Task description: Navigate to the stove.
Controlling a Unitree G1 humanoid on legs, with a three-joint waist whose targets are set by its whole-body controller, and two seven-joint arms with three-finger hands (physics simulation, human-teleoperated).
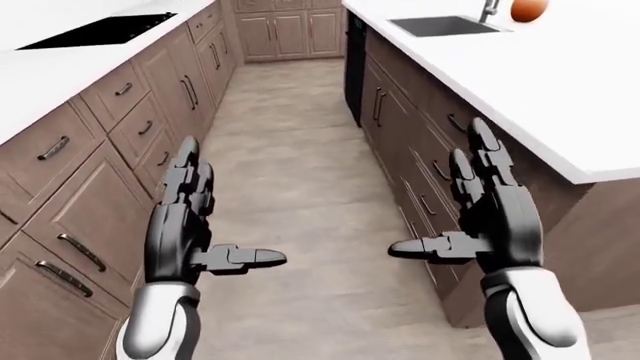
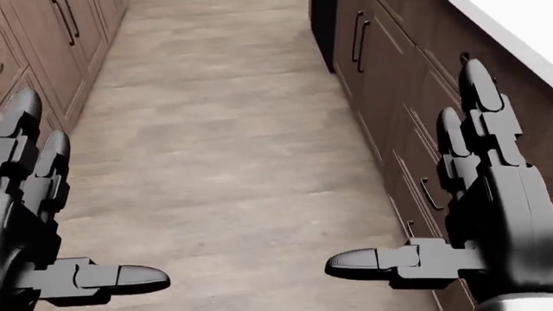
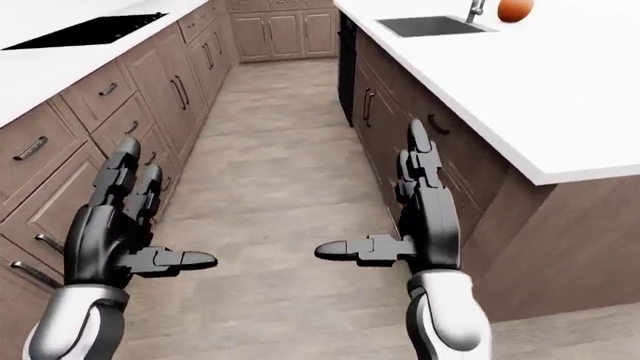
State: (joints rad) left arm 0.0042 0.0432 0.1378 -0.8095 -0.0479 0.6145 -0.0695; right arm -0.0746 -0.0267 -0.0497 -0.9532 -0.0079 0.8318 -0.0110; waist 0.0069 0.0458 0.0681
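The stove is a flat black cooktop [image 1: 100, 30] set in the white counter at the top left of the left-eye view; it also shows in the right-eye view [image 3: 90, 30]. I stand in the aisle between two cabinet runs. My left hand [image 1: 205, 217] is open and empty, fingers straight, thumb pointing right. My right hand [image 1: 455, 210] is open and empty, thumb pointing left. Both hands hang over the wood floor, well short of the stove.
Brown drawers and cabinets [image 1: 110, 135] line the left side under the counter. An island with a white top [image 1: 560, 82] stands on the right, with a sink [image 1: 445, 25], a faucet and an orange round object [image 1: 529, 9]. More cabinets [image 1: 290, 34] close the aisle's far end.
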